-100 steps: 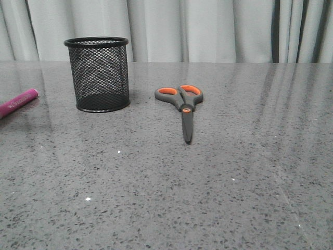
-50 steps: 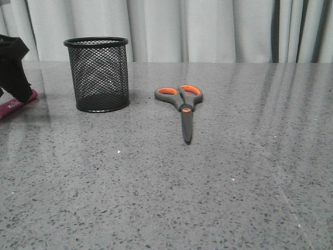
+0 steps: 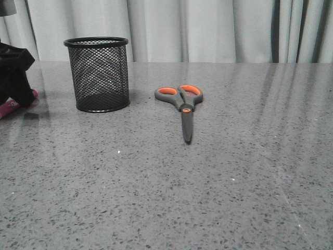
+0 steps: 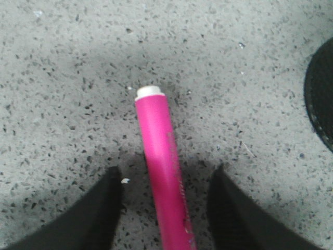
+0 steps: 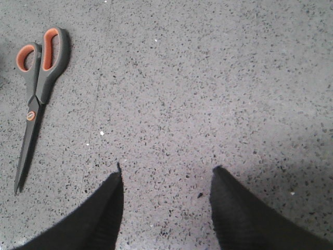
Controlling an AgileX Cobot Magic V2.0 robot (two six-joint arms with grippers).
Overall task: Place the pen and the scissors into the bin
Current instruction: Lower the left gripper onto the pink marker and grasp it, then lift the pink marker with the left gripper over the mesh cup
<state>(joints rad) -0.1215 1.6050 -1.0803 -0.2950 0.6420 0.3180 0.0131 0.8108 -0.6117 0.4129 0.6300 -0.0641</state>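
The magenta pen [image 4: 158, 156] lies flat on the speckled grey table, pale tip pointing away from the wrist. My left gripper [image 4: 165, 174] is open and straddles the barrel, one finger on each side with a gap to the pen. In the front view that gripper [image 3: 15, 78] is at the far left edge, covering part of the pen [image 3: 10, 108]. The black mesh bin [image 3: 99, 73] stands upright to its right; its edge [image 4: 320, 99] shows in the left wrist view. The scissors [image 3: 183, 107] lie closed mid-table, also scissors [image 5: 36, 88]. My right gripper [image 5: 166, 177] is open over bare table.
The grey speckled table [image 3: 208, 182] stretches wide in front and to the right of the scissors. Pale curtains [image 3: 208, 28] hang behind the table's far edge.
My left gripper has entered from the left and come down over the pen, now hiding part of it. The bin and scissors have not moved.
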